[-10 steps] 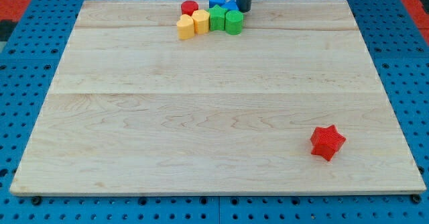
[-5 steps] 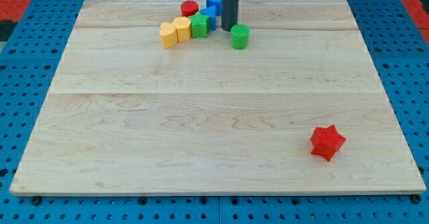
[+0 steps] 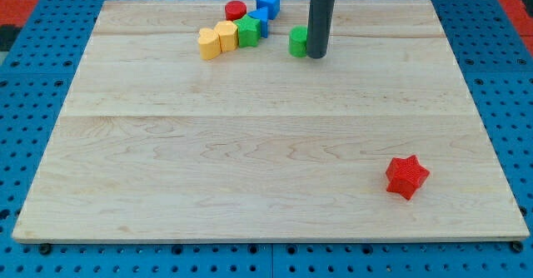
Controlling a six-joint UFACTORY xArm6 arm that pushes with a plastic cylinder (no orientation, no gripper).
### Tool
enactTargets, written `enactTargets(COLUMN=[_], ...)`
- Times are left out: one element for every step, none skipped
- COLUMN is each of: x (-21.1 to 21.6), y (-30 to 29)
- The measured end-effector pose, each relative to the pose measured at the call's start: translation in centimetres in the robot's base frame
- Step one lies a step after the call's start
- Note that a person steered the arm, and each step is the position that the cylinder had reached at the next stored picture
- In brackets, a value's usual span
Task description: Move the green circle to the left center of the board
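Note:
The green circle [image 3: 297,42] stands near the board's top centre, apart from the other blocks. My tip [image 3: 316,57] rests on the board just to the right of it, touching or nearly touching, and the rod hides its right edge. To the green circle's left lie a green block [image 3: 247,32], two yellow blocks [image 3: 226,37] [image 3: 208,43], a red cylinder [image 3: 236,12] and a blue block [image 3: 267,2].
A red star [image 3: 406,176] lies at the board's lower right. The wooden board [image 3: 250,145] sits on a blue pegboard table.
The cluster was pushed left and the green circle separated from it. My tip moved from the circle's upper left around to its right side.

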State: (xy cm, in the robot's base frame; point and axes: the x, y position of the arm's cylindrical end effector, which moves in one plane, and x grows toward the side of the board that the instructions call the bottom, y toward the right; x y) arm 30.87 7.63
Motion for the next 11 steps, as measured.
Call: enactTargets(x=[-1.9,-3.1,-5.4,-6.2,-4.0,-0.9,1.8,4.9,7.2,8.3,8.5], y=[-0.7,-0.6,0.1,-1.2,-3.9,-6.3,-9.0,-12.0,-15.6,-19.6,-21.6])
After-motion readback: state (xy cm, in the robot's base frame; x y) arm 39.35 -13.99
